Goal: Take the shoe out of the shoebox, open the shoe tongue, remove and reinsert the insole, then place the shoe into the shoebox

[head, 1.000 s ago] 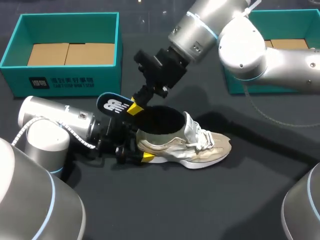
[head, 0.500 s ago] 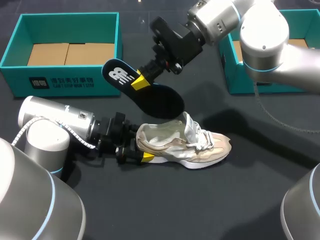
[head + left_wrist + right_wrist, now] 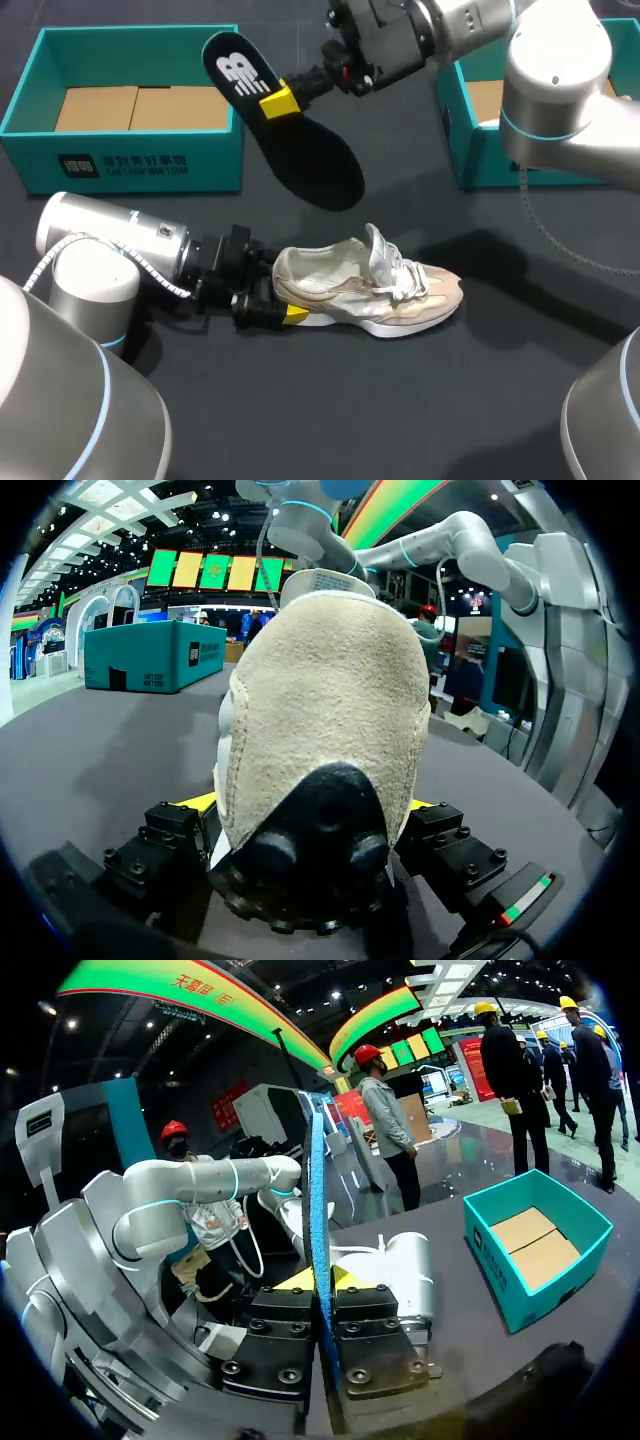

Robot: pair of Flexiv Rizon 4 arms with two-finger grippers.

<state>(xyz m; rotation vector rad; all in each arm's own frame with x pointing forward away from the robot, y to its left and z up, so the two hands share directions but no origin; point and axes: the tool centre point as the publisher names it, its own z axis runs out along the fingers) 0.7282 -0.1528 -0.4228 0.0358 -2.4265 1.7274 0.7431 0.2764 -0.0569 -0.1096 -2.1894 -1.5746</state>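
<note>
A beige and white shoe [image 3: 370, 290] stands on its sole on the dark table, heel toward my left arm. My left gripper [image 3: 272, 300] stands open, its fingers wide on either side of the heel [image 3: 325, 730]; only the yellow tips [image 3: 197, 802] peek out beside it. My right gripper [image 3: 283, 98] is shut on a black insole [image 3: 310, 160], held in the air behind the shoe with its printed heel end up. In the right wrist view the insole [image 3: 317, 1220] shows edge-on between the fingers.
A teal box [image 3: 130, 165] with cardboard inside stands at the back left. A second teal box [image 3: 455, 130] is at the back right, partly behind my right arm. Bare table lies in front of and to the right of the shoe.
My right gripper has drawn the insole out of the shoe and lifted it up and toward the back. The shoe and my left arm have stayed in place.
</note>
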